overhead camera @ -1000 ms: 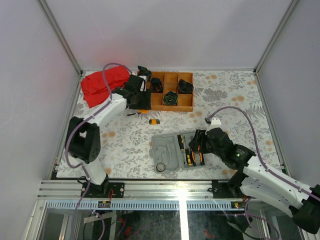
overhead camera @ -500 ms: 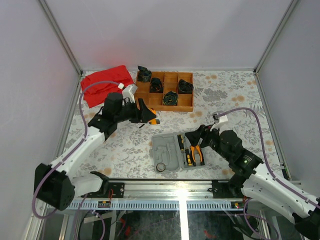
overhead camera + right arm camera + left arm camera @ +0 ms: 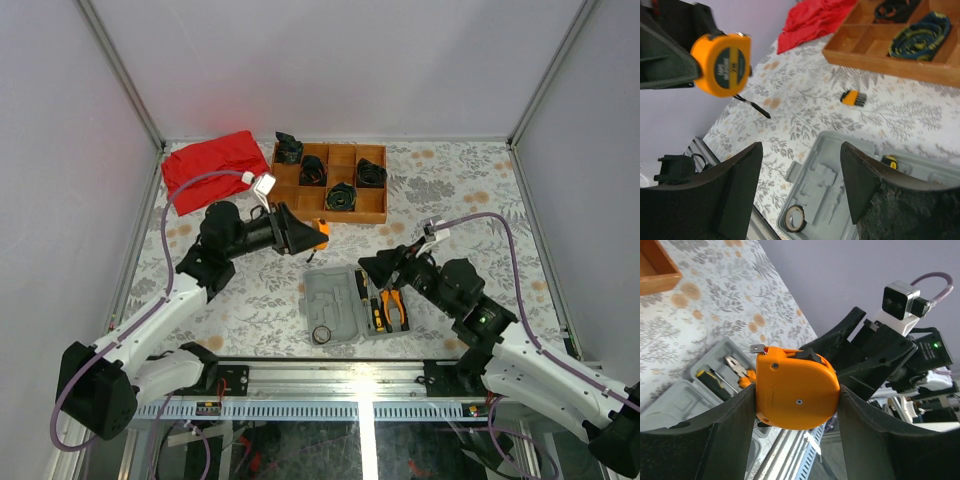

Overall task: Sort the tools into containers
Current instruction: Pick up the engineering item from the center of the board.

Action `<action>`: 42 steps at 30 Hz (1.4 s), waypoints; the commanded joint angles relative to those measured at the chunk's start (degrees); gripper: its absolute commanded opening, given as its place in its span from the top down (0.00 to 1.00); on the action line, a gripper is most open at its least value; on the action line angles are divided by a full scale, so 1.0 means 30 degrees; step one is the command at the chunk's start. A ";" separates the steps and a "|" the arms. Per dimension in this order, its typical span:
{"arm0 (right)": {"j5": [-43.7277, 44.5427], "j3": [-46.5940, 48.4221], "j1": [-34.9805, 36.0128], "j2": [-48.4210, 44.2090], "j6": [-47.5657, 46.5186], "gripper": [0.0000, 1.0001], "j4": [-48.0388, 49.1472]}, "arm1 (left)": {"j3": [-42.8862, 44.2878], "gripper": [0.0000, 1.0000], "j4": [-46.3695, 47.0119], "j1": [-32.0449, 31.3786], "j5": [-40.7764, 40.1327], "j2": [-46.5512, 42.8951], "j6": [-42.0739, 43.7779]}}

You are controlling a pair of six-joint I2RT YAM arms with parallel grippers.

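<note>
1. Table [image 3: 470, 190], flower-patterned cloth top. You have both arms over it.
2. Red cloth [image 3: 205, 165], far left corner, unmoved.
3. Wooden tray [image 3: 345, 216], far centre, with black coiled bundles [image 3: 341, 196] in its compartments, as before.
4. Grey tool case [image 3: 328, 298], lying open near the front edge. Its right half holds the pliers [image 3: 397, 307] and the screwdrivers [image 3: 374, 310].
5. Left gripper [image 3: 795, 405]: jaws pinching the tape measure [image 3: 797, 395] by its narrow edges. A second ago this gripper was down at the tray's near left corner. Now you have it raised between tray and case, with the tape measure clear of the table and not yet in the case.
6. Right gripper [image 3: 801, 150]: jaws spread, holding nothing. It has backed off the case's right half, so more of the pliers now shows.
7. Small yellow-grey piece [image 3: 852, 96], on the table between tray and case. The left gripper hides it in the top view.
8. Black ring [image 3: 322, 334], in the case's left half at its near edge, unmoved.
</note>
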 commanded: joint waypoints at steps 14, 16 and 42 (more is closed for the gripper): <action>-0.9210 -0.3910 -0.0087 0.4053 -1.5548 0.23 2.0587 | -0.0014 1.00 0.3214 -0.1160 0.3141 0.0573 -0.2115; -0.9883 -0.3024 -0.0085 0.4912 -1.5599 0.15 2.0871 | -0.0027 1.00 0.2935 -0.1172 0.2995 0.0437 -0.2094; -1.3275 0.0648 -0.0086 0.8952 -1.6921 0.12 1.9817 | -0.1181 1.00 0.3488 -0.1319 0.2784 -0.0932 -0.3827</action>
